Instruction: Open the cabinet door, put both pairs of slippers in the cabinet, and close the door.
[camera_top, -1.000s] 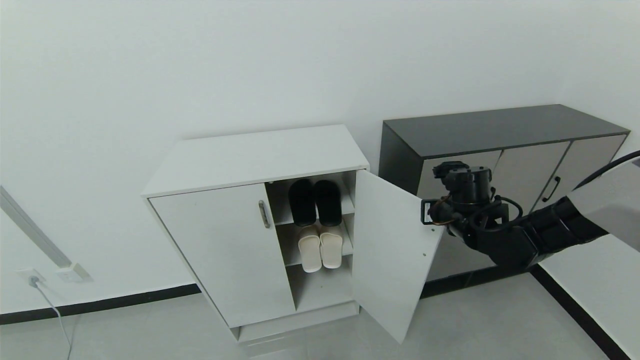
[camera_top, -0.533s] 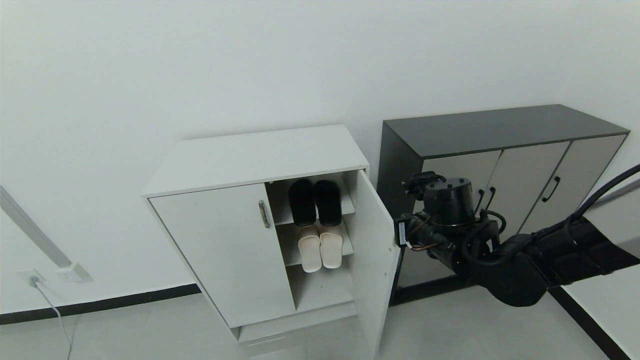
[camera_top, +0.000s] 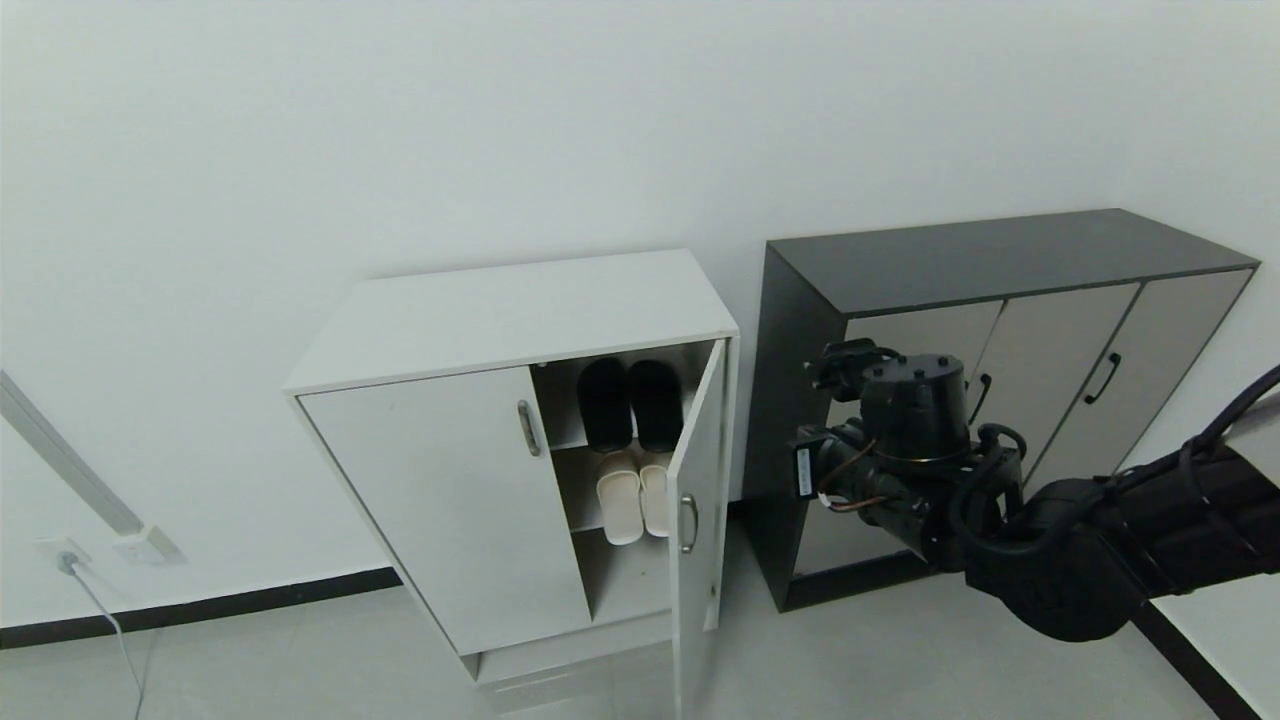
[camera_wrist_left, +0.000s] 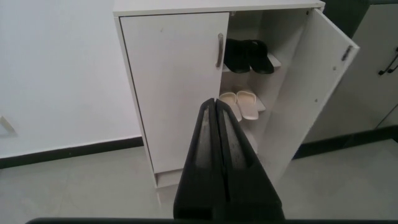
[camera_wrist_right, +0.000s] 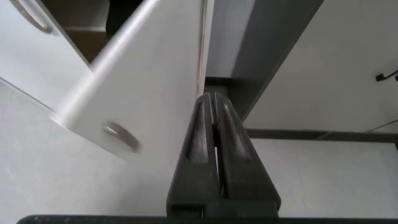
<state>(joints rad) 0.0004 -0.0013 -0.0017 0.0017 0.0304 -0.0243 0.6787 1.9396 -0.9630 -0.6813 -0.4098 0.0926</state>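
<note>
A white cabinet (camera_top: 510, 320) was seen against the wall, flat-topped and plain, with two doors. Its left door (camera_top: 450, 500) was shut and carried a short metal handle (camera_top: 527, 428) near its inner edge. The right door (camera_top: 695, 480) stood partly open, turned almost edge-on to the head view, with its own handle on the outer face. Inside, a pair of black slippers (camera_top: 630, 405) was set side by side on the top shelf, and a pair of cream slippers (camera_top: 625, 490) on the shelf below, partly hidden by the door. The right gripper (camera_wrist_right: 211, 99) was held near the door's outer face with its fingers pressed together on nothing; contact could not be made out. The left gripper (camera_wrist_left: 216, 102) was pointed at the cabinet from well back, fingers likewise closed and empty. A dark cabinet (camera_top: 1000, 260) stood just beside the white one.
</note>
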